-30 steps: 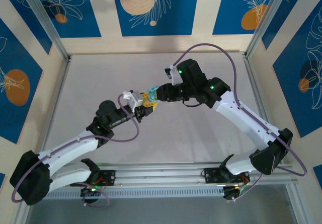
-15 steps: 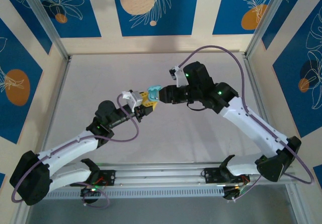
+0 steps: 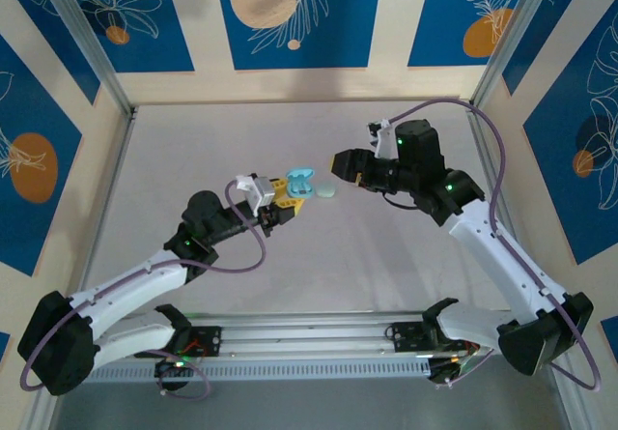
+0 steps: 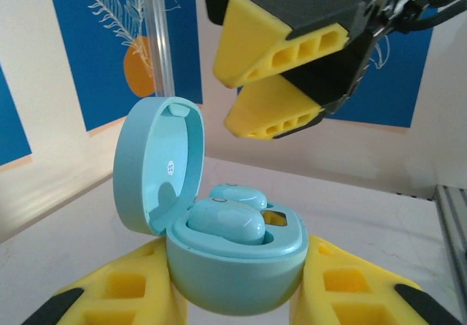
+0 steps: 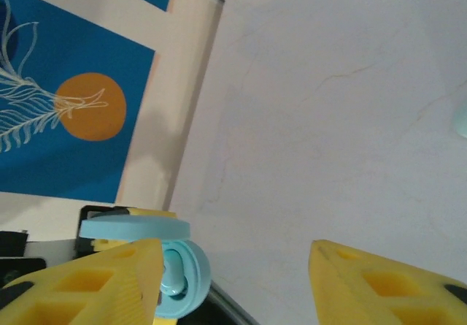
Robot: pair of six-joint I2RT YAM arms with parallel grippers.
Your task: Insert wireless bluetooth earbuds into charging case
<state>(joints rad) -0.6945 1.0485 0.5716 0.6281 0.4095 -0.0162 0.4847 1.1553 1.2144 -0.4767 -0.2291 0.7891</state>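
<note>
The left gripper (image 4: 235, 299) clamps the pale blue charging case (image 4: 233, 270) by its base; two blue earbuds (image 4: 222, 223) sit in its sockets; the lid (image 4: 157, 164) stands hinged up at the case's far side; the right gripper (image 3: 340, 166) hangs near, above and to the right, jaws spread and empty; it is probably best placed to press the lid down.
</note>
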